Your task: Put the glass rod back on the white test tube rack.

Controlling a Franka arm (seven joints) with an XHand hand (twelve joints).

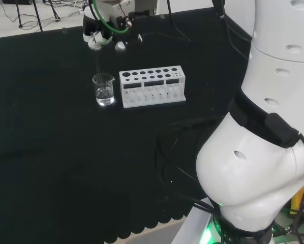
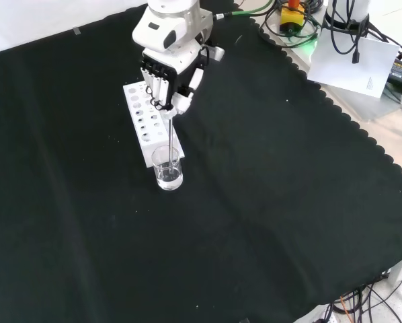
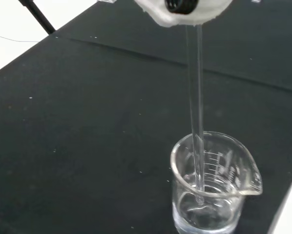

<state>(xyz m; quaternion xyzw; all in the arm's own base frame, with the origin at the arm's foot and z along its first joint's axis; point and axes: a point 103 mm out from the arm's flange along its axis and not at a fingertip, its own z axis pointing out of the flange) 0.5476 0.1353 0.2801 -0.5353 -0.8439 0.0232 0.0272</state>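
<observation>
A thin clear glass rod (image 3: 196,97) hangs upright from the hand (image 2: 166,74), whose fingers are curled round its top end. The rod's lower end dips into a small glass beaker (image 3: 212,187) holding a little clear liquid. In the head view the hand (image 1: 97,36) is above the beaker (image 1: 104,89), with the rod (image 1: 98,66) between them. The white test tube rack (image 1: 152,85) stands just right of the beaker there. In the front view the rack (image 2: 146,118) lies behind the beaker (image 2: 168,167), partly covered by the hand, and the rod (image 2: 169,138) runs down into the beaker.
Black cloth covers the bench (image 2: 268,202). The arm's large white links (image 1: 264,127) stand at the right of the head view. Cables and a sheet of paper (image 2: 352,64) lie beyond the cloth's scalloped edge in the front view.
</observation>
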